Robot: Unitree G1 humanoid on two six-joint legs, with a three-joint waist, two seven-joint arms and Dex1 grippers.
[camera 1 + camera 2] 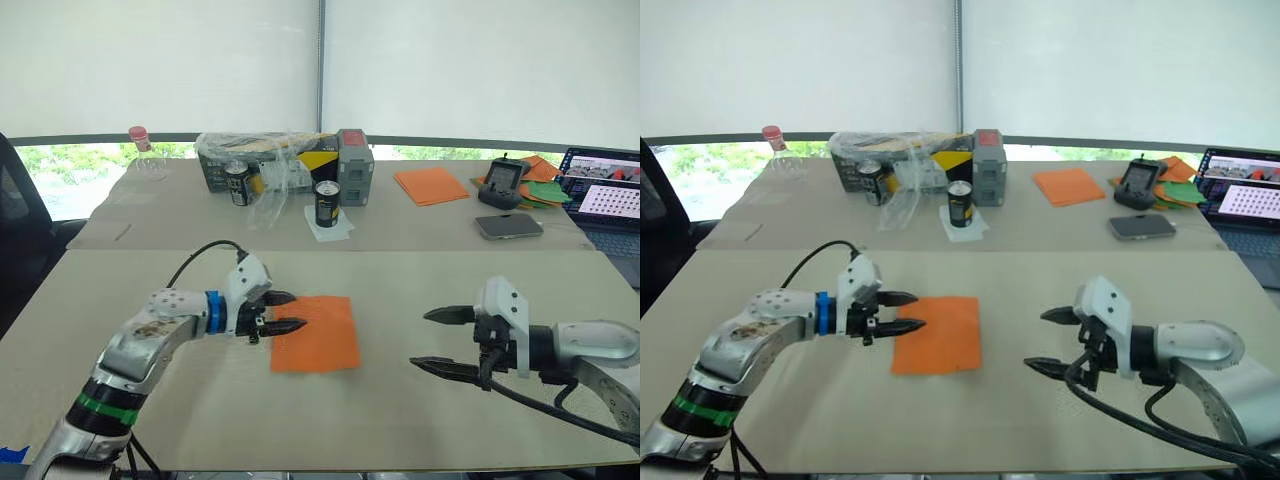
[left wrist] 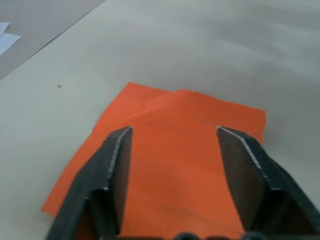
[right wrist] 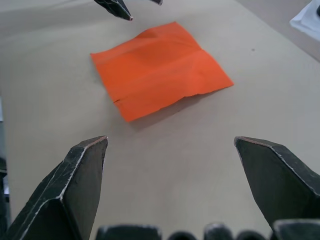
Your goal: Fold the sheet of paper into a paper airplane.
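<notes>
Lying flat — one sheet of paper (image 1: 316, 334); left tool (image 1: 290, 312) — right tool (image 1: 441, 341), both spread apart.

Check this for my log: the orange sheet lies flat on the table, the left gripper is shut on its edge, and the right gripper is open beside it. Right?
Not quite: the left gripper is open over the orange sheet, as the left wrist view shows. The right gripper is open beside it.

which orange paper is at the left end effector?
The single orange sheet lying on the near table at the left end effector; the other orange paper lies on the far table.
</notes>
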